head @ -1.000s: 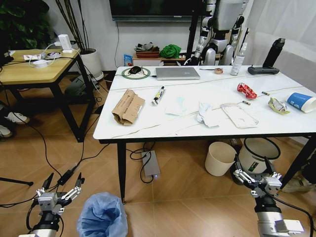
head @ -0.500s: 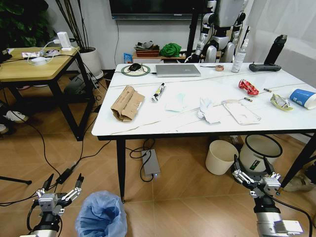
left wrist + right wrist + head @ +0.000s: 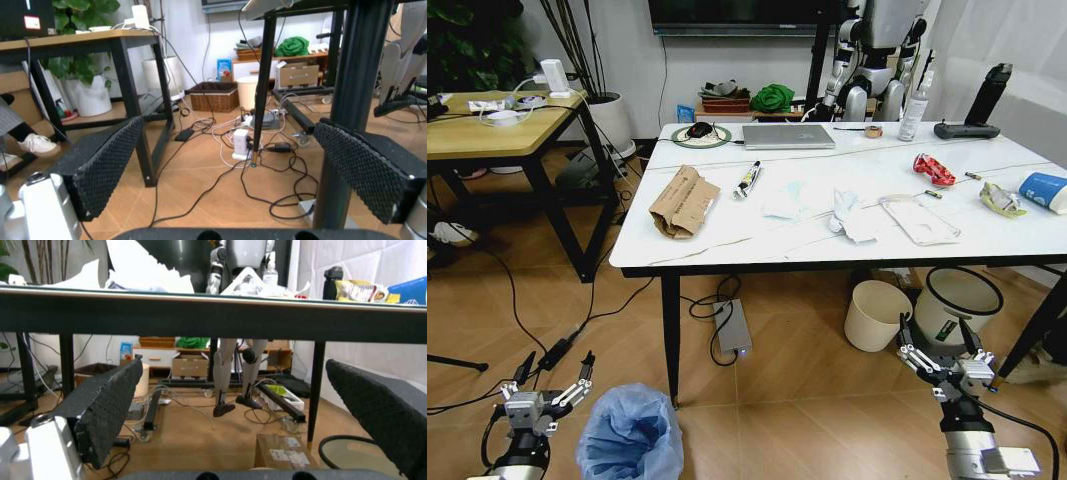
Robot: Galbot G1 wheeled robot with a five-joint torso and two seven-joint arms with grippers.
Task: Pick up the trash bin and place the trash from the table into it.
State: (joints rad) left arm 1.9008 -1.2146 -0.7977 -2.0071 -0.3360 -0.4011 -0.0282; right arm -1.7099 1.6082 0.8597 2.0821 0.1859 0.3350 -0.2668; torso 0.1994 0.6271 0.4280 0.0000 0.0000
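Head view: the whole picture has slid a little since a second ago, so our camera moved, not the objects; nothing is picked up yet. The marble-look table (image 3: pixel 727 235) carries the trash (image 3: pixel 683 203), crumpled brown paper and limp tissues. The crinkly blue-lined trash bin (image 3: pixel 632 436) stands just beside our left gripper (image 3: pixel 545 397); the right gripper (image 3: pixel 944 356) hangs low. Both are spread open, empty.
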